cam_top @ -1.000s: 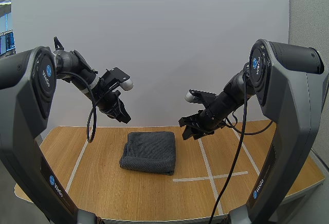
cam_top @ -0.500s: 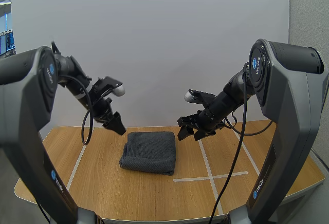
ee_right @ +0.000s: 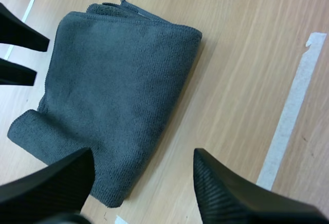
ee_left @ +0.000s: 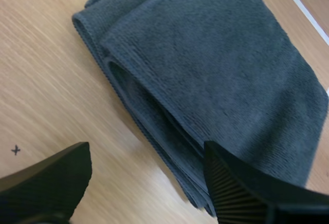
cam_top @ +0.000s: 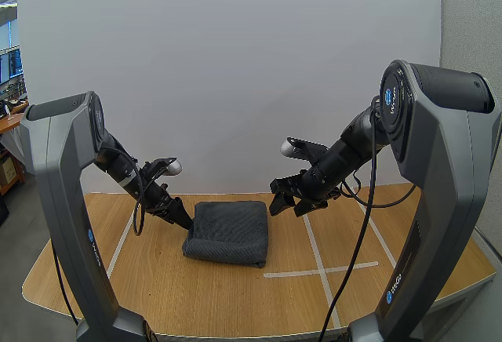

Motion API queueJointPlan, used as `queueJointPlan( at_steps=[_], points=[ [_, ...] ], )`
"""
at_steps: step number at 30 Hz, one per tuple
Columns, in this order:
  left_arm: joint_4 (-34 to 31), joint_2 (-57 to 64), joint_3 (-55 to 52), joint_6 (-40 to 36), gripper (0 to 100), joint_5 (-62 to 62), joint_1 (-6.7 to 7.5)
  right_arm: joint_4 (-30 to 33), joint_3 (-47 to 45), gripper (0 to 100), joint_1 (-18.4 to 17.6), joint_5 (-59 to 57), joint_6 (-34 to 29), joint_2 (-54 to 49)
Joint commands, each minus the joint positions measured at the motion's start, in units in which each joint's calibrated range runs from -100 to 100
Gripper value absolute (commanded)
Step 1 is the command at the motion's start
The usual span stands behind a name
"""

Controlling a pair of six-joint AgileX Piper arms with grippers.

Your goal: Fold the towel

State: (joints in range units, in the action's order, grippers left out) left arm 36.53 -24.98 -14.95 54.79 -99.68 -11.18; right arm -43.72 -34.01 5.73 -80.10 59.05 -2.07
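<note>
Already folded, the towel (cam_top: 228, 232) lies between the left hand (cam_top: 185, 223) and right hand (cam_top: 285, 206), both spread empty.

Right gripper (ee_right: 144, 158): fingers stand apart, ribbed inner face of one showing, gap over the near edge of the towel (ee_right: 113, 90). Towel dark grey, folded into a thick rectangle, flat on the wooden table (ee_right: 231, 54). Layered edges and a loose corner show at its far end. White tape line (ee_right: 290, 111) on the wood, apart from towel. Left gripper (ee_right: 40, 57): two black tips at the towel's side edge.
</note>
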Motion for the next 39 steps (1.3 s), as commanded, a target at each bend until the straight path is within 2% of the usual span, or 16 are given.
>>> queueJointPlan(
  at_steps=[1,5,12,19,29,39],
  points=[
    [3.79,-5.4,4.4,-1.77,100,-0.32,0.04,-0.19,0.27,92,0.25,-2.36,-0.15,-1.07],
    [5.77,-7.04,5.48,-2.43,100,-0.32,0.23,-0.19,0.27,92,0.25,-2.36,-0.15,-1.07],
    [5.65,-8.0,5.48,-2.78,100,-0.32,1.77,-0.19,0.27,92,0.25,-2.29,-0.15,-1.07],
    [5.6,-3.56,5.48,-2.85,100,-0.32,1.24,-0.19,0.27,92,0.25,-2.29,-0.15,-1.07],
    [3.68,-3.25,4.44,-3.18,100,-0.32,1.15,-0.19,0.27,91,0.25,-2.14,-0.15,-1.07],
    [3.87,-7.82,4.44,-4.57,100,-0.32,2.64,-0.19,0.27,91,0.25,-2.14,0.04,-1.07]
  ],
)
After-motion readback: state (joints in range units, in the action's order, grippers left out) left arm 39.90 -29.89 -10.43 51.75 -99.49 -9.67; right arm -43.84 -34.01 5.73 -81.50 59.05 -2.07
